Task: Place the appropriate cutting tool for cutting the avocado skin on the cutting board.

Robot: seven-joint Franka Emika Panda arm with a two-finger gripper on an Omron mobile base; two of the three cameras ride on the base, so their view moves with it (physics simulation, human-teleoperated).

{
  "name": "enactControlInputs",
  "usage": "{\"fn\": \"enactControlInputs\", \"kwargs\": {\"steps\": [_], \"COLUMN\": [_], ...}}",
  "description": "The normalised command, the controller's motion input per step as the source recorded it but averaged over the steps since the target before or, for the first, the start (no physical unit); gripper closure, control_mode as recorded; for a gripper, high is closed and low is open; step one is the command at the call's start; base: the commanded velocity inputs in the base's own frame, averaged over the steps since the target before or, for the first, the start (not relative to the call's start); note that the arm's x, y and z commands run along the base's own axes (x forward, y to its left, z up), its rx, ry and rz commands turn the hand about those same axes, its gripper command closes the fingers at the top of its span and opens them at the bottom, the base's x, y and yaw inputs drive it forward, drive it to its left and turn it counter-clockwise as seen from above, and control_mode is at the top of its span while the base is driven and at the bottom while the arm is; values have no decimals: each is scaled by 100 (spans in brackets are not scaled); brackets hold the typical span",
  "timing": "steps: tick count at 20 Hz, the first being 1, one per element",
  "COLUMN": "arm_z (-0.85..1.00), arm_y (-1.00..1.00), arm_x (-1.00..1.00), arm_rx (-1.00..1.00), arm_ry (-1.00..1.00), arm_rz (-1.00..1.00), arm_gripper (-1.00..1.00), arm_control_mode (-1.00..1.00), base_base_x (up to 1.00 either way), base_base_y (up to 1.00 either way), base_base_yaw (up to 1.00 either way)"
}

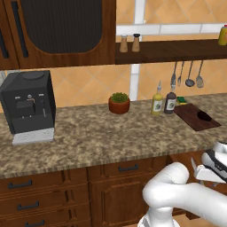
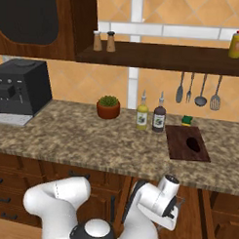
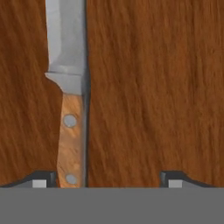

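Not much of the job is done, as I read it. The board (image 2: 181, 145) lies toward the right end of the worktop (image 2: 81, 139), reaching from near the back wall toward the front edge. The avocado (image 2: 193, 143) sits on it, and there is no knife beside it.

The knife (image 3: 70, 109) is down below. In the hand view it lies flat on a brown wooden surface, grey blade pointing away and riveted wooden handle toward me. My gripper (image 3: 109, 179) hangs over it with its tips spread wide and nothing between them gripped. The handle sits just inside the left tip, so I judge I need to centre over it before I close. The grasp, the lift up past the worktop's front edge and the set-down on the board are all left to do.

Other things, well away from the board:
- A coffee machine (image 1: 29, 104) at the left end.
- A potted plant (image 2: 108, 108) at mid-back.

Closer in, two bottles (image 2: 142, 115) stand just left of the board's back corner, with a green sponge (image 2: 187, 120) behind it. I judge the bottles the likeliest things to clip on the way in.
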Motion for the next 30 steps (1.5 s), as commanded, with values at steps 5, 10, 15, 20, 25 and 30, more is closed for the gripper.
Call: {"fn": "enactControlInputs", "kwargs": {"steps": [5,10,15,20,25,30], "arm_z": [-14,-2,-5,-24,-33,-34], "arm_y": [6,21,27,20,-5,0], "arm_x": [0,-22,-8,0,0,0], "arm_rx": [0,0,-2,-7,-8,-1], "arm_ry": [-1,-3,-5,-3,0,0], "arm_rz": [0,0,0,0,0,0], "arm_gripper": [-100,-100,-100,100,100,100], "arm_control_mode": [-100,-100,-100,-100,-100,-100], "base_base_x": [0,0,0,0,0,0], "base_base_y": [0,0,0,0,0,0], "base_base_yaw": [0,0,0,0,0,0]}}
